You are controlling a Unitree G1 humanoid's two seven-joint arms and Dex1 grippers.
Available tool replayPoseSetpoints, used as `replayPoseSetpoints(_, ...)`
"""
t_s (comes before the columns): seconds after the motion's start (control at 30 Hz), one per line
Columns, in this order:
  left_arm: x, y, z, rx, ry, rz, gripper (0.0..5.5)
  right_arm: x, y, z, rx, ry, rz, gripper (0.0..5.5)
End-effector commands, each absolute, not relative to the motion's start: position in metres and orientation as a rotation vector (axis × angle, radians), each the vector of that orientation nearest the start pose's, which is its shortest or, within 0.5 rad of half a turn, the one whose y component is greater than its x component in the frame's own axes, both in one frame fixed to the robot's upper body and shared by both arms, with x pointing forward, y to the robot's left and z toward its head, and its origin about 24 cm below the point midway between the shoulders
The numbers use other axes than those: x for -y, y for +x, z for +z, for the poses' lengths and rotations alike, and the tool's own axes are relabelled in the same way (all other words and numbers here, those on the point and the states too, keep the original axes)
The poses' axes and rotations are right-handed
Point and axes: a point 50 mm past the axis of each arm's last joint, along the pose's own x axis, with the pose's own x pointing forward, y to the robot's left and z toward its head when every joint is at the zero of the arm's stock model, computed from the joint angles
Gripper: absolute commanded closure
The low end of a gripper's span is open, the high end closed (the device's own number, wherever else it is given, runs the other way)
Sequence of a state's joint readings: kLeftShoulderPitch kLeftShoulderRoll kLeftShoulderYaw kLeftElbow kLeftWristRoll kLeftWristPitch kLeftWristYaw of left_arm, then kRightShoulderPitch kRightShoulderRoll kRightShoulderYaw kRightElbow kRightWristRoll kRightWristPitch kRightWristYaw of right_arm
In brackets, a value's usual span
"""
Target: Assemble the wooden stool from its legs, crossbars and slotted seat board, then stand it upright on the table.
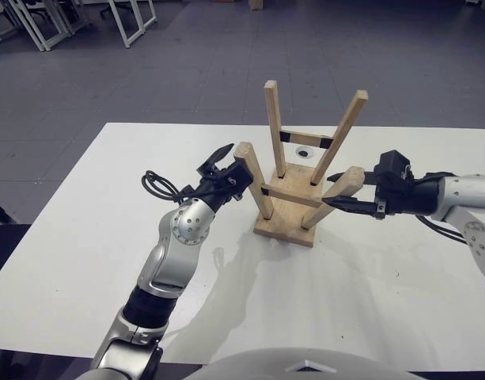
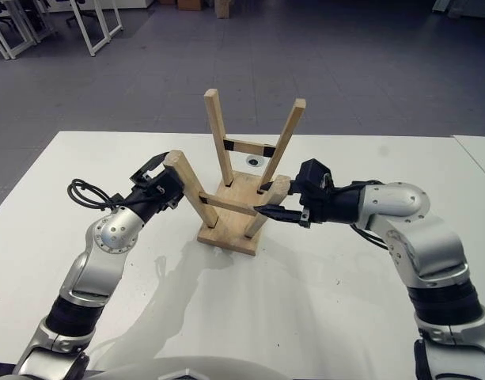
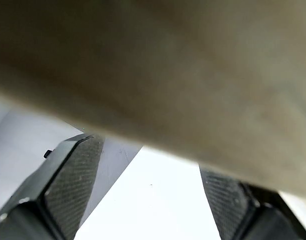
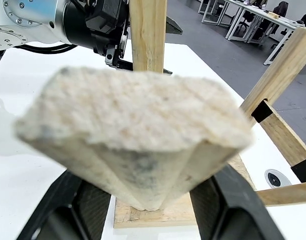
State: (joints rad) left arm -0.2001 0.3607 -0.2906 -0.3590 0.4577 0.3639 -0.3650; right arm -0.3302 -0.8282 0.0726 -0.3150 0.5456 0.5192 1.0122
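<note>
On the white table (image 1: 84, 237), a black cable (image 1: 157, 187) is being left looped beside the left arm. The left gripper (image 1: 230, 162) is being held against the top of the near-left leg (image 1: 255, 184); it is loose, not clamped. The stool (image 1: 293, 186) is being kept upside down at mid-table, its seat board (image 1: 283, 226) lying flat on the surface and all four legs pointing up. The near legs are being joined by a front crossbar (image 1: 293, 195), and the far legs (image 1: 274, 127) by a rear crossbar (image 1: 305, 140) with dark ends. The near-right leg (image 1: 351, 177) is being grasped near its top by the right gripper (image 1: 331, 191), one finger pressed to each side of the wood.
</note>
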Motion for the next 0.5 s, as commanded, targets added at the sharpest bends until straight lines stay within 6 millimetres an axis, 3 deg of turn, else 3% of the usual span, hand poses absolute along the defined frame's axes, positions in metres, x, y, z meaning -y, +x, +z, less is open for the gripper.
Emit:
replayPoseSetpoints(0.03, -0.123, 0.257, 0.119, 0.110, 0.800, -0.523, 2.24, 0.179, 0.255, 0.140, -0.267, -0.274, 1.225, 3.47)
replayPoseSetpoints(0.2, -0.151, 0.259, 0.109, 0.043, 0.740, -0.442, 2.24, 0.178, 0.263, 0.160, -0.123, -0.199, 1.216, 2.32)
replayPoseSetpoints(0.33, -0.158, 0.254, 0.092, -0.022, 0.715, -0.446, 2.24, 0.197, 0.265, 0.191, -0.078, -0.156, 1.191, 2.32)
replayPoseSetpoints(0.5, -0.165, 0.252, 0.080, -0.050, 0.697, -0.434, 2.24, 0.190, 0.259, 0.248, 0.047, 0.051, 1.324, 2.32)
